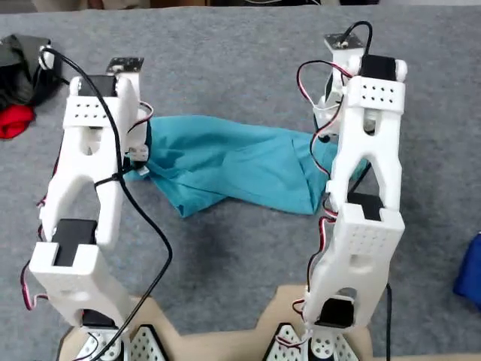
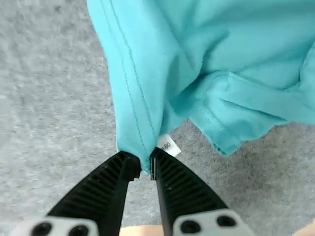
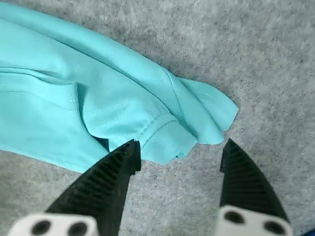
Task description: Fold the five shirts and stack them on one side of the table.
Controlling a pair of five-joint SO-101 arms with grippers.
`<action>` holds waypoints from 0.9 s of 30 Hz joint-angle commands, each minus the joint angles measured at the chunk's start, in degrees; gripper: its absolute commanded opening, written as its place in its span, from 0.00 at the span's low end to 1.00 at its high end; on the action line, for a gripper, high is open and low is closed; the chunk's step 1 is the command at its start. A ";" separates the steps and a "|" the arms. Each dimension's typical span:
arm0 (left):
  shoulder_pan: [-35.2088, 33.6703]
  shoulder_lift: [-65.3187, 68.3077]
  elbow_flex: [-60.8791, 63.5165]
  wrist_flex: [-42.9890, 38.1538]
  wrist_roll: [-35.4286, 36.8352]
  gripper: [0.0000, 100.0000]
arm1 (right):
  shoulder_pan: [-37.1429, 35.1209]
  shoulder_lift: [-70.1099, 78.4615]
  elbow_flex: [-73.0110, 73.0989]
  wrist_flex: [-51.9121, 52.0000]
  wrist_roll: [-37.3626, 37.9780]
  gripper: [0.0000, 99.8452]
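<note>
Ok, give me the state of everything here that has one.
shirt: unfolded, bunched, one edge pinched.
left gripper: shut on the shirt's edge.
right gripper: open, over the shirt's other end.
red cloth: bunched up.
dark cloth: bunched up beside the red cloth.

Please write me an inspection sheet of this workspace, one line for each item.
Surface: table covered in grey felt.
Job's things: teal shirt crumpled between the arms; red cloth and dark cloth at the far left edge, blue cloth at the right edge, maybe more shirts.
Clutter: nothing seen.
Grippers: left gripper shut on the shirt's hem beside a label; right gripper open at the shirt's other end.
Cables: black cable hangs along the left arm; red-white wires on the right arm.
Surroundings: wooden board under the arms' bases.
</note>
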 commanded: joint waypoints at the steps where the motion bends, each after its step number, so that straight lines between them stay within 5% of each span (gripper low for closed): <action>1: 0.79 -0.48 2.90 -3.08 2.11 0.02 | -0.57 -0.57 -0.92 1.49 1.85 0.28; 11: 0.53 -0.75 12.66 -9.23 1.85 0.02 | -15.43 -0.48 0.48 -4.04 2.20 0.28; 27: 0.53 -0.75 13.10 -9.76 1.76 0.02 | -17.01 10.24 0.04 -8.97 2.02 0.26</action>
